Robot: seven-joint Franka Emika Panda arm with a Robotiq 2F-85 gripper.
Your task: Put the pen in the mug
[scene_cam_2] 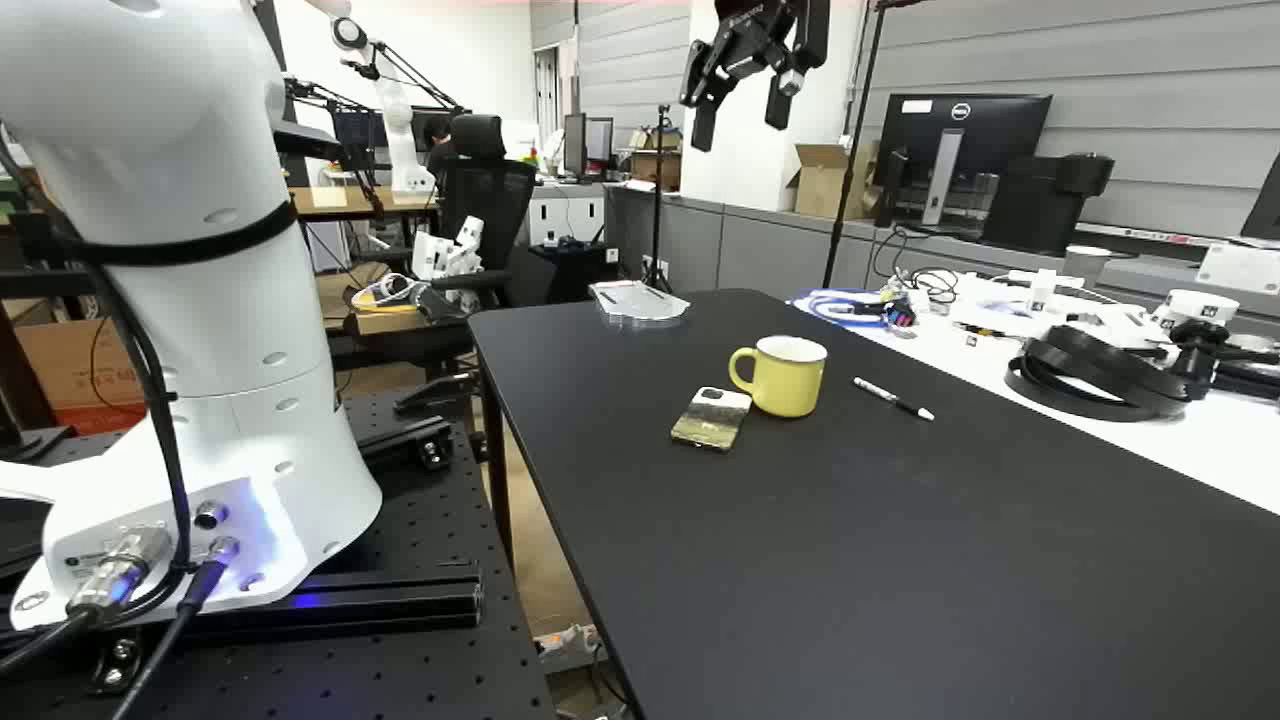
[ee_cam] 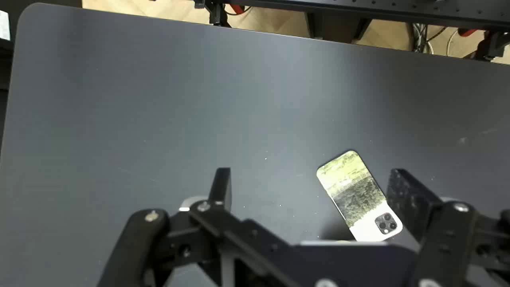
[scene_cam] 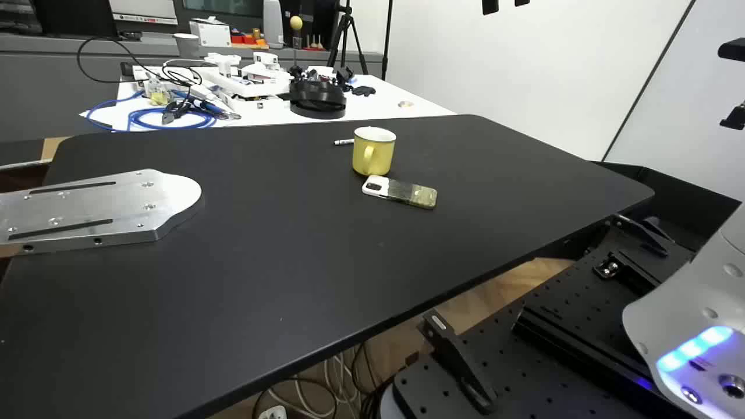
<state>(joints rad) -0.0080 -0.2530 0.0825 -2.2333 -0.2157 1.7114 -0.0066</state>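
In an exterior view, left to right: your white arm (scene_cam_2: pixel 250 340) at left edge. Phone (scene_cam_2: pixel 712 418) flat on black table (scene_cam_2: pixel 850 580), mid-frame. Your gripper (scene_cam_2: pixel 741 119) hangs at top centre, 2 fingers (scene_cam_2: pixel 705 124) spread. Yellow mug (scene_cam_2: pixel 790 380) upright, right of centre, phone just beside it. Farther right you have the pen (scene_cam_2: pixel 893 399), lying apart from the mug.

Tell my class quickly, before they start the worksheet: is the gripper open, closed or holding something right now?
Gripper: open, its jaws wide apart and holding nothing; the pen lies on the table.
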